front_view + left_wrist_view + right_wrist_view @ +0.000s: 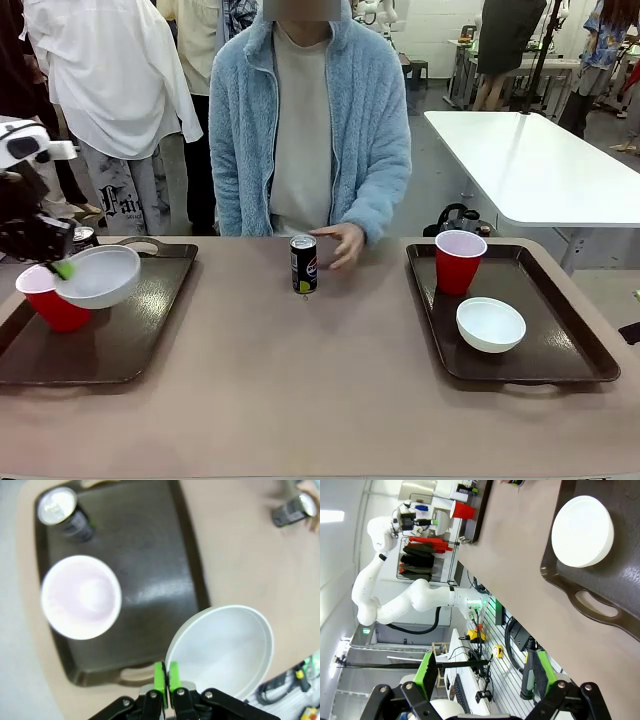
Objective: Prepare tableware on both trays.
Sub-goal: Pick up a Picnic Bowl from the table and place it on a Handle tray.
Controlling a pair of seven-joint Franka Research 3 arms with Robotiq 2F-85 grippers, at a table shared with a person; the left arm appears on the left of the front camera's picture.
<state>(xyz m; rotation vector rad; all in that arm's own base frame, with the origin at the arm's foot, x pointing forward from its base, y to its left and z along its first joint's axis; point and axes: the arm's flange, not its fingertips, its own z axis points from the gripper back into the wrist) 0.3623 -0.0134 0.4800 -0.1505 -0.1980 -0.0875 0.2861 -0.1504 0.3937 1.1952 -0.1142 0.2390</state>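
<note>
My left gripper (62,268) is shut on the rim of a white bowl (100,275), holding it tilted above the left tray (140,340). In the left wrist view the green pads (160,679) pinch that bowl's (225,650) edge over the tray's (145,570) handle end. A red cup (55,300) (80,596) and a dark can (82,237) (62,512) stand on this tray. The second can (303,264) stands mid-table beside the person's hand (345,245). The right tray (560,350) carries a red cup (458,260) and a bowl (490,324) (582,530). My right gripper (482,660) is open, off the table's near edge.
A person in a light blue fleece stands at the far side. A black kettle-like object (460,218) sits behind the right tray. A white table (540,160) stands at the back right. Bare tabletop lies between the trays.
</note>
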